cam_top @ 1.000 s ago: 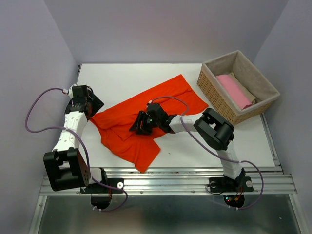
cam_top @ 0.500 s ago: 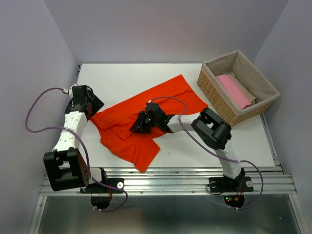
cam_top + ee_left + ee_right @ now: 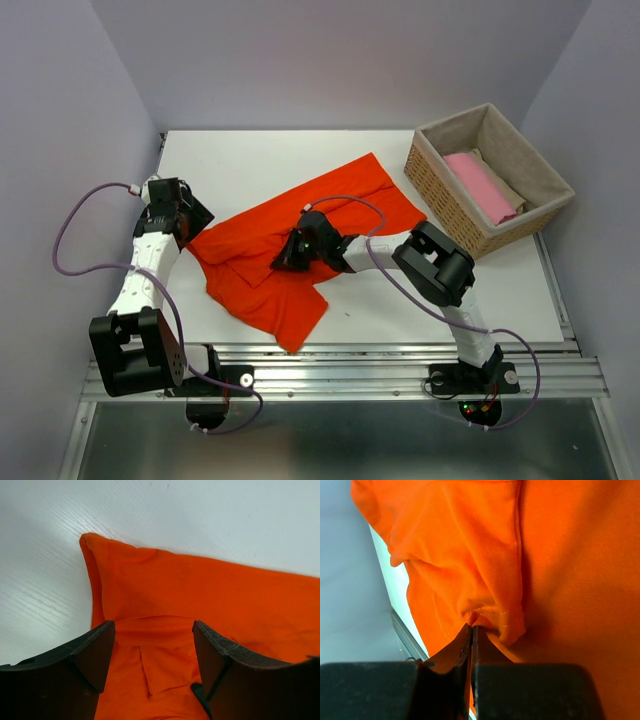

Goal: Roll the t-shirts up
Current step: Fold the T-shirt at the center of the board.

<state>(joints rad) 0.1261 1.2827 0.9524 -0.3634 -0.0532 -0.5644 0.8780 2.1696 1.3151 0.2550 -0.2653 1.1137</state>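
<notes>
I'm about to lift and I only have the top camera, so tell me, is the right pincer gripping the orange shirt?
Observer: Yes. The right wrist view shows the right pincer shut on a bunched fold of the orange t-shirt.
Operator: Is the left pincer holding anything?
Observer: No. In the left wrist view the left pincer is open above the shirt, close to a folded corner that lies on the white table. Nothing is between its jaws.

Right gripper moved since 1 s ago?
No. The right gripper sits equally far from the basket as before; only its jaws closed, on a fold of the orange t-shirt.
</notes>
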